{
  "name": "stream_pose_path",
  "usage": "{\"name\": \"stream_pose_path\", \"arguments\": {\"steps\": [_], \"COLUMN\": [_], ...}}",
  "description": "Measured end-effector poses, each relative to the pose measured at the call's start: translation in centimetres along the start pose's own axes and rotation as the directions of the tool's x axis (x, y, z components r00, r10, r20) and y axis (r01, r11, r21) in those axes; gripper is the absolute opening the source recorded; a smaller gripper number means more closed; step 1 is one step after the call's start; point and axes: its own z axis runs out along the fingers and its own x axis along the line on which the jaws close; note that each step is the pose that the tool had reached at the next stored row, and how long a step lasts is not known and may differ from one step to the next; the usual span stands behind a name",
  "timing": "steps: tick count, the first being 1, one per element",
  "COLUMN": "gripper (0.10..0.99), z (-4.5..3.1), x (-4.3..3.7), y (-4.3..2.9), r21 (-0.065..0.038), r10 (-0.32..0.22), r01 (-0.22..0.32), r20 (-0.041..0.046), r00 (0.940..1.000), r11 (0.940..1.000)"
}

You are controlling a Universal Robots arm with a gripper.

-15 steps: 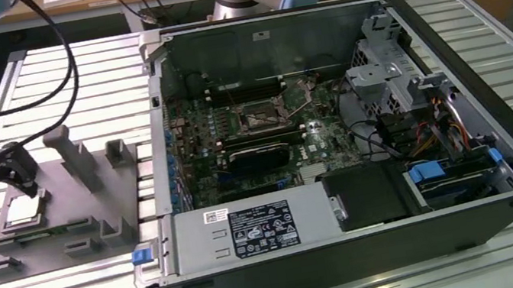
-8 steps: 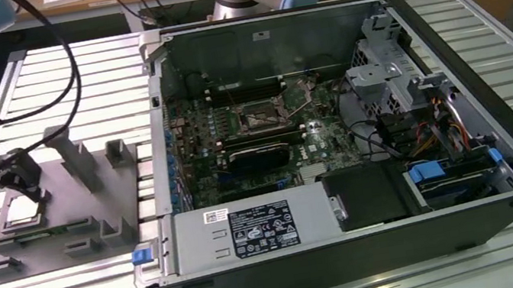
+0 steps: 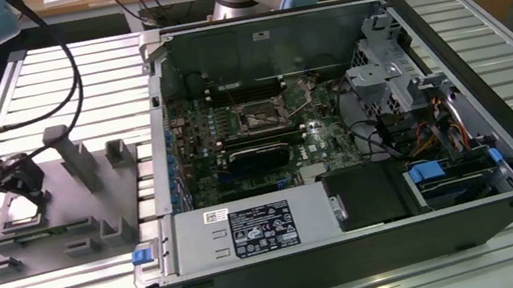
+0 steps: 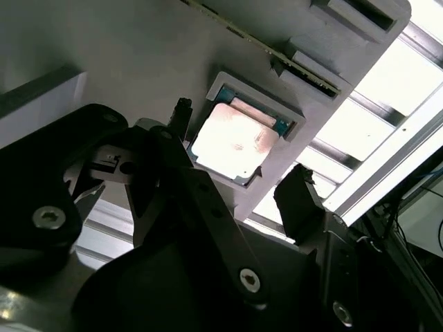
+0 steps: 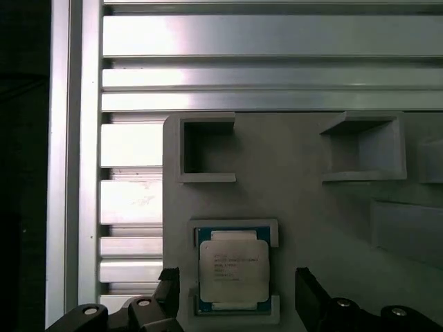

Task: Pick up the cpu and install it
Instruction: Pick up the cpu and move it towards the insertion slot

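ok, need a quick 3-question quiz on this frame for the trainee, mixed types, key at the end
1. True or false: the cpu lies flat in a recess of the grey holder.
2. In both wrist views, the gripper is: A) shut on the cpu; B) open, one finger on each side of the cpu, not clamping it; C) shut on a cable.
3. Fill in: in the exterior view, the grey holder sits to the exterior view's ____ of the open computer case.

Key: 1 true; 2 B; 3 left.
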Motion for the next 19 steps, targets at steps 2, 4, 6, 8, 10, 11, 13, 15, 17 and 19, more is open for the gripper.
{"name": "stream_pose_path", "arguments": {"steps": [2,4,6,8,10,11,13,15,17,19], "gripper": [0.761,0.761,0.761,0.761,0.761,0.749,0.678,0.678,0.678,0.678], "z": [0.3,0.57,0.81,1.02,1.17,1.22,1.3,1.36,1.4,1.45], "x": [0.03,0.06,0.08,0.1,0.11,0.11,0.11,0.11,0.11,0.11], "y": [-0.02,-0.04,-0.05,-0.07,-0.08,-0.08,-0.08,-0.08,-0.07,-0.02], "r21": [0.0,0.0,-0.001,-0.001,-0.001,-0.001,-0.001,-0.001,-0.001,-0.001], "r10": [0.0,0.0,0.0,-0.002,-0.002,-0.002,-0.003,-0.003,-0.004,-0.004], "r01": [0.0,0.0,0.0,0.002,0.002,0.002,0.003,0.003,0.004,0.004], "r20": [-0.0001,-0.0001,0.0,-0.0002,-0.0003,-0.0003,-0.0003,-0.0005,-0.0005,-0.0002], "r00": [1.0,1.0,1.0,1.0,1.0,1.0,1.0,1.0,1.0,1.0], "r11": [1.0,1.0,1.0,1.0,1.0,1.0,1.0,1.0,1.0,1.0]}}
